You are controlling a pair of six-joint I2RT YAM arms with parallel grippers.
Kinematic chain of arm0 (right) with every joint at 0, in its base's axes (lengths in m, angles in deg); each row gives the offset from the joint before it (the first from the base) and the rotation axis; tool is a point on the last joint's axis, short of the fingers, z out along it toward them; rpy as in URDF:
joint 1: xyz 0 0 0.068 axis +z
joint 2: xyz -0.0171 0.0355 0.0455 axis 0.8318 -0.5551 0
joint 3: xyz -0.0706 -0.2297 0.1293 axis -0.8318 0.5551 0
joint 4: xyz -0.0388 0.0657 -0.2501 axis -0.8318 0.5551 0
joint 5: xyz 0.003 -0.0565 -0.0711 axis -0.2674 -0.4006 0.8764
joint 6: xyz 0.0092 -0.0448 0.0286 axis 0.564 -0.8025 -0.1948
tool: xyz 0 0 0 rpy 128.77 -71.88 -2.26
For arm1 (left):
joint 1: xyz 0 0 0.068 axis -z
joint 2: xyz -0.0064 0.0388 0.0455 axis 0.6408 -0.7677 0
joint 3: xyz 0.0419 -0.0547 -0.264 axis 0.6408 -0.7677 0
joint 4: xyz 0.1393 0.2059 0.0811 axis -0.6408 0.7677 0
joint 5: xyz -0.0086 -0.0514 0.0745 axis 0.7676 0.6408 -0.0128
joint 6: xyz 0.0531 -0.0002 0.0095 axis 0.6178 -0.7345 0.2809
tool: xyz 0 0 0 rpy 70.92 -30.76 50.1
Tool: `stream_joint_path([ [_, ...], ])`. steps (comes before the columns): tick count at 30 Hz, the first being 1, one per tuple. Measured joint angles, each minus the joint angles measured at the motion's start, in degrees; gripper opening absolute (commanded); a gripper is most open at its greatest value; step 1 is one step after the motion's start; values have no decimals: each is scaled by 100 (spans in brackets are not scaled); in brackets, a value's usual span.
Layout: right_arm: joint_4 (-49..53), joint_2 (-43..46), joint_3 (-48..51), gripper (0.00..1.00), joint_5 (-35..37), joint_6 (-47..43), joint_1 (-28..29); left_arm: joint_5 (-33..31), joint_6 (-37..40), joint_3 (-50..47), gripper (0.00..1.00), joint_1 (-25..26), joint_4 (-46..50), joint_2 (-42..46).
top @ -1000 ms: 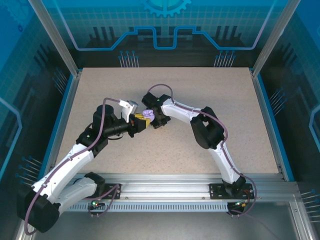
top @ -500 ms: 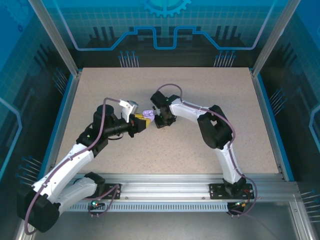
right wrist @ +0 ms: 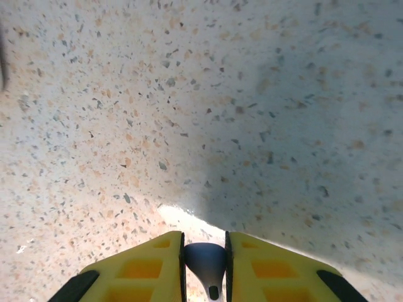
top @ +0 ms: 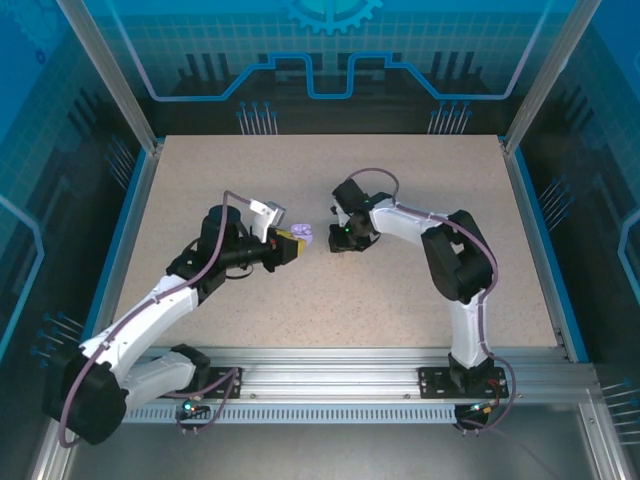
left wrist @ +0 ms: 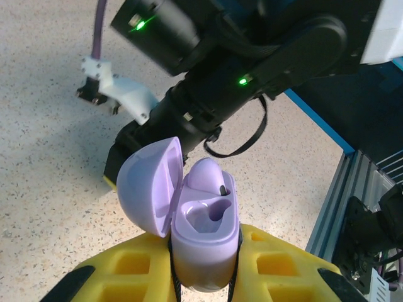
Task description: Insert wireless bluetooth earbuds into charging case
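Observation:
The charging case is lavender with its lid swung open to the left, and my left gripper is shut on its lower body. One earbud sits in the far slot; the near slot is bare. From above, the case shows at the left gripper's tip, mid-table. My right gripper is shut on another earbud, its bulb and stem pinched between the yellow fingers just above the table. Seen from above, the right gripper hangs a short way right of the case.
The speckled tabletop has blue side rails and an aluminium rail along the near edge. The right arm's dark wrist fills the space just beyond the case in the left wrist view.
My right gripper has drawn back to the right, away from the case it was against. The left gripper has come down slightly with the case.

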Motion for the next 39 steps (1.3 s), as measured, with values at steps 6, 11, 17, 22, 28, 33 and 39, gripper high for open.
stream_joint_path([
  [6, -363, 479, 389, 22, -208, 133, -234, -7, -271, -114, 18, 0, -256, -435],
  [11, -643, 949, 686, 22, -299, 238, -350, -28, -525, -219, 18, 7, -566, -852],
  [17, -824, 1488, 841, 21, -389, 321, -367, -52, -767, -258, 18, 72, -894, -1231],
  [22, -933, 1928, 863, 21, -476, 365, -367, -63, -881, -256, 18, 175, -1084, -1419],
  [28, -1049, 2459, 868, 22, -713, 411, -367, -61, -925, -254, 18, 227, -1250, -1530],
  [33, -1180, 2782, 870, 22, -931, 437, -365, -50, -986, -245, 18, 264, -1412, -1558],
  [39, -1255, 3134, 870, 23, -1056, 448, -269, 9, -981, -245, 18, 391, -1784, -1506],
])
